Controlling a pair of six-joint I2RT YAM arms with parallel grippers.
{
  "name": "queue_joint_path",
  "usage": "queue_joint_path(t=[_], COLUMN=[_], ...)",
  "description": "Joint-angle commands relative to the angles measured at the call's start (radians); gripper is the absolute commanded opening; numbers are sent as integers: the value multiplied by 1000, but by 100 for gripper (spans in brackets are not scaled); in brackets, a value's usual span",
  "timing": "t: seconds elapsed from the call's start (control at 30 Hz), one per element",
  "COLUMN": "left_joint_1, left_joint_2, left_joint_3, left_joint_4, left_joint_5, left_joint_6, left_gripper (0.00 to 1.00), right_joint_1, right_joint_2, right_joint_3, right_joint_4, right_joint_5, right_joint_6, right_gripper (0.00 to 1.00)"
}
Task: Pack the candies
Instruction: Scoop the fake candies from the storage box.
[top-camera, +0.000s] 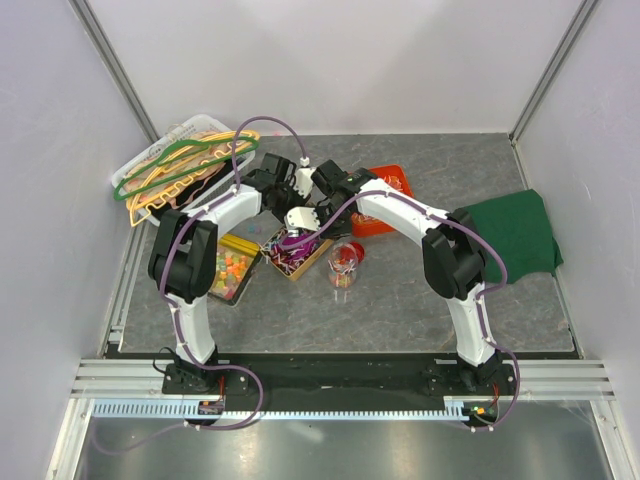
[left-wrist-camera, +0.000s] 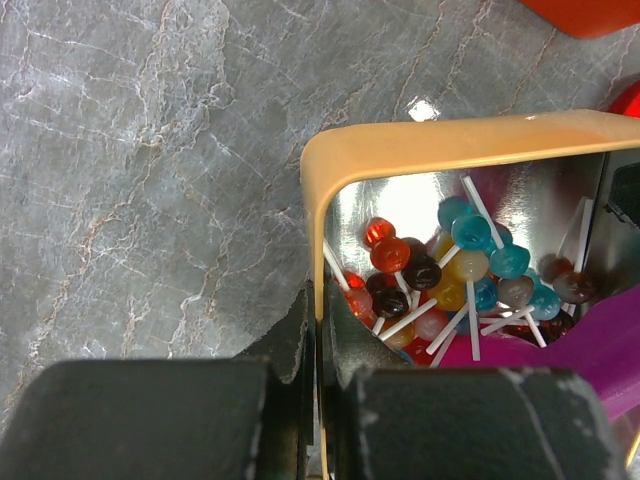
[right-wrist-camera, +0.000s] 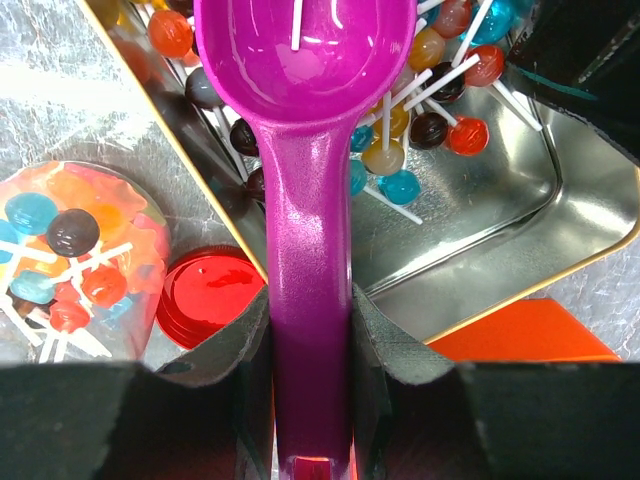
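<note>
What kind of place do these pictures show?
Probably a robotics lab test cell: a left arm and right arm mounted beside an aluminium rail, plain white panels around the grey tabletop, and staged props like a tin of lollipops.

**Grey Marbled Table and Its Load**

The table (top-camera: 400, 300) has a grey, stone-patterned top. A clear plastic bin (top-camera: 150, 155) sits in its 10 o'clock corner. Near the middle stands a gold-rimmed tin (left-wrist-camera: 450, 140). At the tin's 9 o'clock, just beside it, lies a shallow tray (top-camera: 250, 278) of bright candies (top-camera: 232, 268). At the tin's 3 o'clock stands a clear jar (right-wrist-camera: 70, 250), with a red lid (right-wrist-camera: 210, 298) flat on the table close beside it. An orange box (top-camera: 392, 182) lies at the jar's 1 o'clock. A green cloth (top-camera: 520, 235) covers the table's 3 o'clock edge.
</note>
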Motion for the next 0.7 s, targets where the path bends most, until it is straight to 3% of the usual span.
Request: queue_joint_path(t=[0.0, 0.67], left_joint_1=[-4, -4], left_joint_2=[-14, -18], left_joint_3=[70, 44], left_joint_4=[-44, -72], left_joint_5=[152, 126], left_joint_6=[-20, -11], left_gripper=[2, 2], right_joint_1=[-22, -43], right_joint_2=[18, 36], right_joint_3=[3, 16], right_joint_4=[60, 48], right_joint_5=[9, 123], right_joint_6=[25, 0], right_gripper=[0, 0])
